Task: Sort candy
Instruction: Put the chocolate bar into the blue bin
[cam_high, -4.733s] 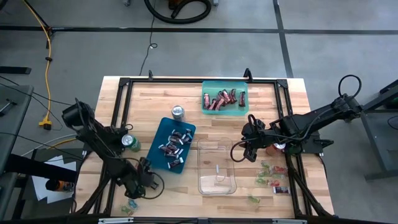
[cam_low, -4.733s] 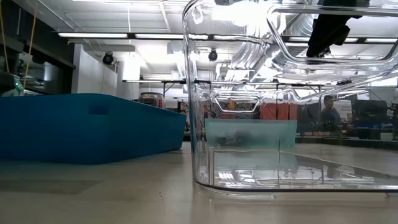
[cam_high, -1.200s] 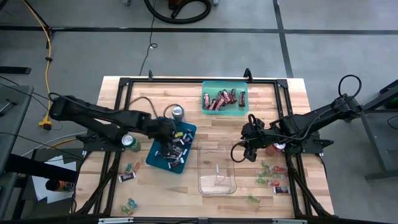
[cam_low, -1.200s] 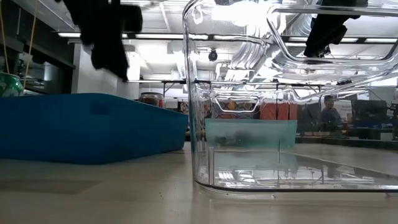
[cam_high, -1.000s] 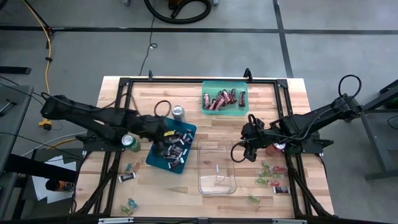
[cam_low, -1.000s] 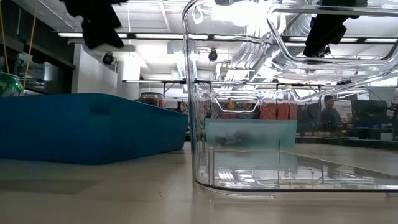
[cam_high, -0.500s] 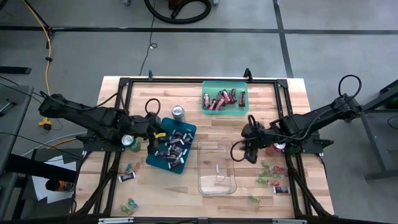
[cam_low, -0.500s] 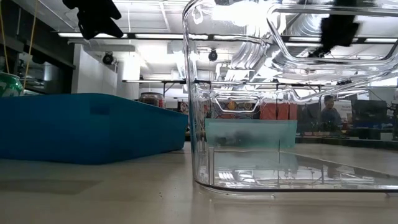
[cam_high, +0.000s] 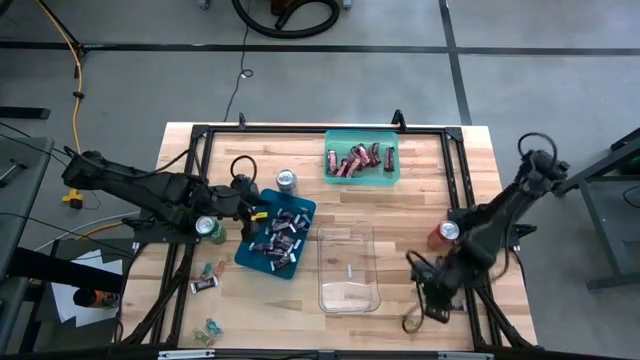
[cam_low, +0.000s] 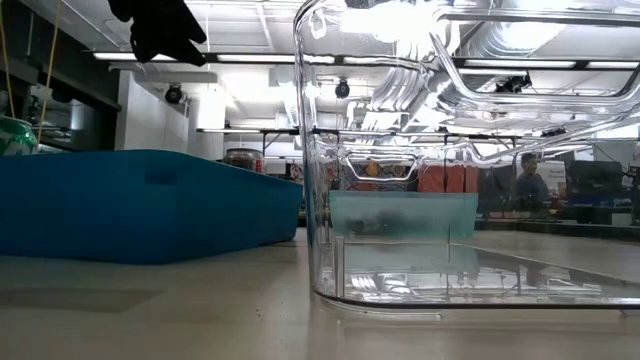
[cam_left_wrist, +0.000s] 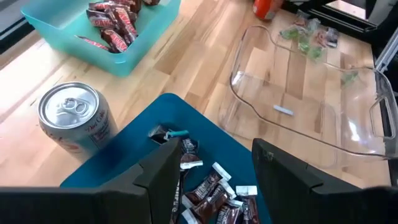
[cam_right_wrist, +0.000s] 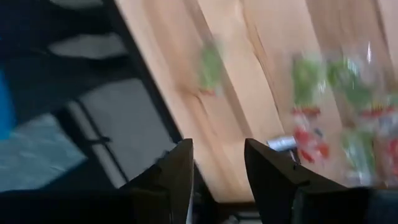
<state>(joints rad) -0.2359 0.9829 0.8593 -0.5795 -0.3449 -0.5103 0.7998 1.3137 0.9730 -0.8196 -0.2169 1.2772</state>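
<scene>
My left gripper (cam_left_wrist: 214, 186) hangs open over the left part of the blue tray (cam_high: 262, 205), above the dark mini bars (cam_left_wrist: 208, 193) lying in it; it holds nothing. In the low view, my left gripper (cam_low: 160, 30) shows at the top left. My right gripper (cam_high: 432, 300) stands partly open and tipped down over the near right of the table, above loose green-and-red candy (cam_right_wrist: 317, 124) lying on the wood. Dark red bars (cam_high: 358, 160) lie in the teal tray (cam_high: 392, 172) at the far side.
A clear container (cam_high: 348, 268) stands between the arms. A silver can (cam_high: 287, 180), a green can (cam_high: 207, 228) and an orange can (cam_high: 447, 232) stand on the table. More loose candy (cam_high: 207, 275) lies near the front left. A black frame (cam_high: 200, 150) borders the table.
My right gripper has swung from beside the clear container's right side toward the table's near edge, turning and tipping further down, and now hangs over the loose candy there. My left gripper has risen and moved a good way from the table's near left to the blue tray's left edge and turned.
</scene>
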